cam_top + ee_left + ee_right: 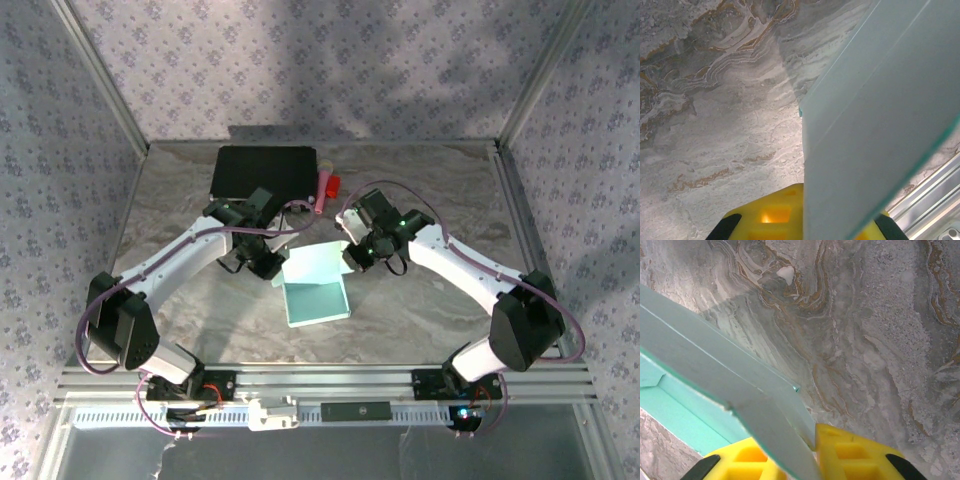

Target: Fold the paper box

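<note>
The left arm (185, 255) rises from its base at the near edge, bends at a black elbow out to the left, and slants its white forearm inward and away. The right arm (470, 265) mirrors it, elbow out to the right and forearm angled inward. The two wrists tip down and face each other across a small gap.

The left end effector (270, 265) is closed, its yellow fingers (770, 217) pinching the left edge of the box (318, 300). The right end effector (355, 255) has its yellow fingers (850, 452) closing on a flap at the box's far right corner, one finger on each face.
</note>
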`<state>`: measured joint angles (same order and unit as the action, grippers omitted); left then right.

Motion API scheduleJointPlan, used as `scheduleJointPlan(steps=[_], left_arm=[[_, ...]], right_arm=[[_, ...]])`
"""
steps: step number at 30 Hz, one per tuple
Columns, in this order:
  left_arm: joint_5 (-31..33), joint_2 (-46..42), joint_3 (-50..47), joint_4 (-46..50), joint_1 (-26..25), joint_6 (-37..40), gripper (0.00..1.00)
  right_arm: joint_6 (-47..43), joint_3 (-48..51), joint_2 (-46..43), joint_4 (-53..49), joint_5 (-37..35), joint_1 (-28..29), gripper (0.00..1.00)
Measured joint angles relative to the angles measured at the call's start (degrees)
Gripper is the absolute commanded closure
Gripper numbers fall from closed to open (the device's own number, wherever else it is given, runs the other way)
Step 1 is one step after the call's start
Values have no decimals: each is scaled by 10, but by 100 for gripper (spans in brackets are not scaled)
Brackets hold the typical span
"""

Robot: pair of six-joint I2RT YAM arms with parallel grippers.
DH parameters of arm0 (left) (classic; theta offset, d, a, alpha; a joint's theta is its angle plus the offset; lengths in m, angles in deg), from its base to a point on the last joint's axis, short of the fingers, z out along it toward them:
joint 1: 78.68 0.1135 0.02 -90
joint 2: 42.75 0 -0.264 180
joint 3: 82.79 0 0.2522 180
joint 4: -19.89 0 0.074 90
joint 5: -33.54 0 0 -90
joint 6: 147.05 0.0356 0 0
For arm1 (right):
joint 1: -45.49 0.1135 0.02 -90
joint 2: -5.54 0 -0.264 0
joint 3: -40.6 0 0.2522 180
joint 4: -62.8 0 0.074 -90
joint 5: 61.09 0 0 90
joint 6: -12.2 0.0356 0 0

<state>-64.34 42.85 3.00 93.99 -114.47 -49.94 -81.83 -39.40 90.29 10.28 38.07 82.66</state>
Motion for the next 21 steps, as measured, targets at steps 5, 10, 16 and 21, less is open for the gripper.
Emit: scheduleJointPlan(steps=[5,10,16,21], left_arm=[[0,0,-3,-14,0,-22,91],[2,-4,-12,-39,0,-51,92],[12,-11,-12,-63,0,-94,93],[23,-12,-12,-83,0,-129,94]], right_arm=[[2,3,-3,2,-1,2,83],[12,8,-10,7,-10,9,88],[49,20,-25,36,-40,24,96],[101,25,-35,56,-78,39,100]])
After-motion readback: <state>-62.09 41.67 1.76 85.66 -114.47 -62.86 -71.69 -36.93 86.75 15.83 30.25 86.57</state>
